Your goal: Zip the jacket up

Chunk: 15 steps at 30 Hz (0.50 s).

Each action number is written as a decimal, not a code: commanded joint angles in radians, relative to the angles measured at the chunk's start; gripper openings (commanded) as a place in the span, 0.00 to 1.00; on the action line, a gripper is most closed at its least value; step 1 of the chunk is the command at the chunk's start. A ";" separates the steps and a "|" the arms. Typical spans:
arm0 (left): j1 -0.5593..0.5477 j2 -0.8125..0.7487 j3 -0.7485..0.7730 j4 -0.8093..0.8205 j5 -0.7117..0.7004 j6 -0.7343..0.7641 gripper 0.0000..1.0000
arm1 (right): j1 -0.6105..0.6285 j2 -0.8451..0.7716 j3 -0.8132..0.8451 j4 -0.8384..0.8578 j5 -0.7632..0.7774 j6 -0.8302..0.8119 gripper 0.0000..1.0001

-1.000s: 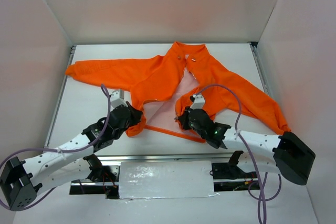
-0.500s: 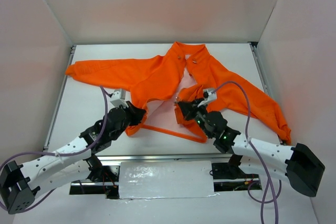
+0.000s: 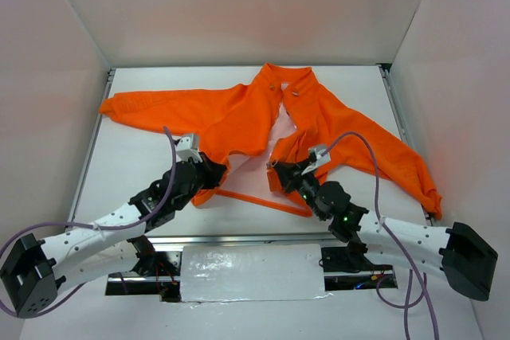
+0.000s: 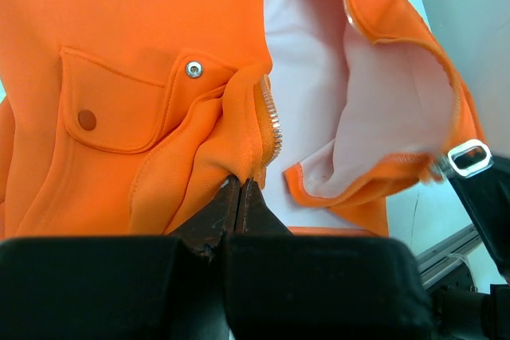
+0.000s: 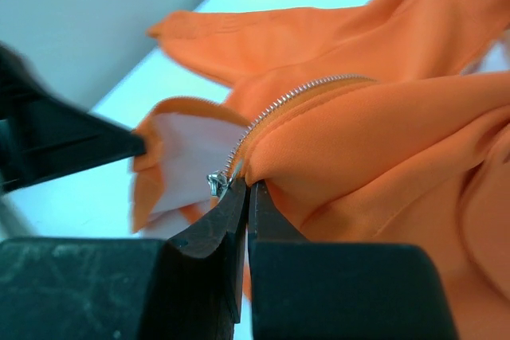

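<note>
top external view, lower centre: left gripper [image 3: 212, 173] and right gripper [image 3: 276, 173], each with fingers pinched on a front edge of the jacket [image 3: 239, 113] near its hem. change over the last second: right edge lifted, pale lining gap about as wide. zipper teeth [image 5: 287, 99] not yet joined; alignment step judged under way. upper centre: collar [image 3: 288, 81] flat on table [image 3: 135, 165].

Jacket [image 4: 143, 53] sleeves cropped in left wrist view, zipper slider [image 5: 215, 181] sharp in right wrist view
</note>
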 commanded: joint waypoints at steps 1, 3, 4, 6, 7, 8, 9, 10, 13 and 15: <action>-0.001 0.019 0.071 0.078 -0.019 0.039 0.00 | 0.011 0.107 0.124 0.001 0.200 -0.123 0.00; -0.001 0.049 0.094 0.058 -0.021 0.050 0.00 | 0.011 0.140 0.206 0.007 0.200 -0.183 0.00; -0.001 0.058 0.111 0.055 -0.019 0.056 0.00 | 0.011 0.126 0.225 0.024 0.145 -0.224 0.00; -0.002 0.068 0.117 0.053 -0.016 0.058 0.00 | 0.011 0.066 0.259 0.052 0.085 -0.255 0.00; -0.001 0.066 0.117 0.053 -0.015 0.056 0.00 | 0.010 0.048 0.265 0.055 0.021 -0.278 0.00; -0.002 0.059 0.116 0.053 -0.015 0.058 0.00 | 0.011 0.028 0.264 0.050 -0.010 -0.280 0.00; -0.002 0.051 0.108 0.052 -0.018 0.058 0.00 | 0.013 -0.001 0.253 0.059 -0.036 -0.278 0.00; -0.002 0.046 0.104 0.052 -0.019 0.059 0.00 | 0.016 -0.009 0.230 0.076 -0.060 -0.280 0.00; -0.002 0.036 0.082 0.064 -0.032 0.065 0.00 | 0.029 0.009 0.111 0.197 -0.021 -0.289 0.00; -0.002 0.049 0.087 0.064 -0.035 0.068 0.00 | 0.029 0.057 0.032 0.324 0.051 -0.326 0.00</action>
